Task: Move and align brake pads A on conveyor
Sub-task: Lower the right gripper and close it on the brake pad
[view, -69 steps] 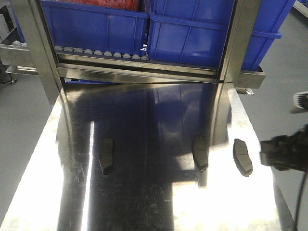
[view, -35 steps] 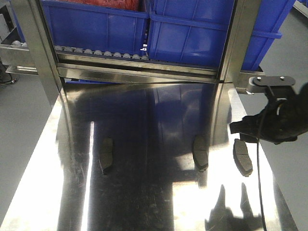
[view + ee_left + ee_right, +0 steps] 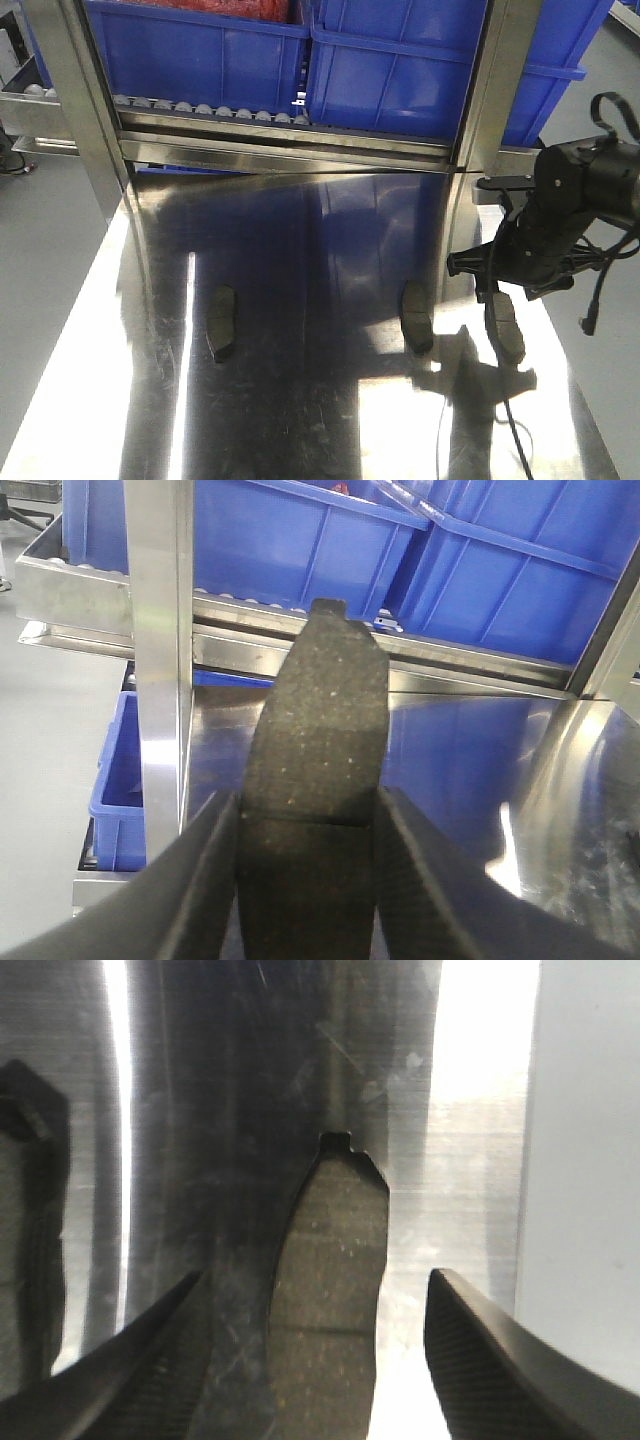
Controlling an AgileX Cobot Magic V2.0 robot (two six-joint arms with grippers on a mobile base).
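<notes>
Four grey-brown curved brake pads (image 3: 221,322) on black backing plates: one pad (image 3: 315,730) clamped endwise in the left tool (image 3: 310,830), apparently for carrying; three flat on the shiny steel bench (image 3: 300,420), the rightmost pad (image 3: 330,1280) straddled by the wide-spread right tool (image 3: 315,1290), seemingly aligned for a grasp.

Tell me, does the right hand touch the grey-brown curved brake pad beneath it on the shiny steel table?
Apart. In the right wrist view the right hand straddles the grey-brown curved brake pad, and bare steel table shows between it and each finger.
</notes>
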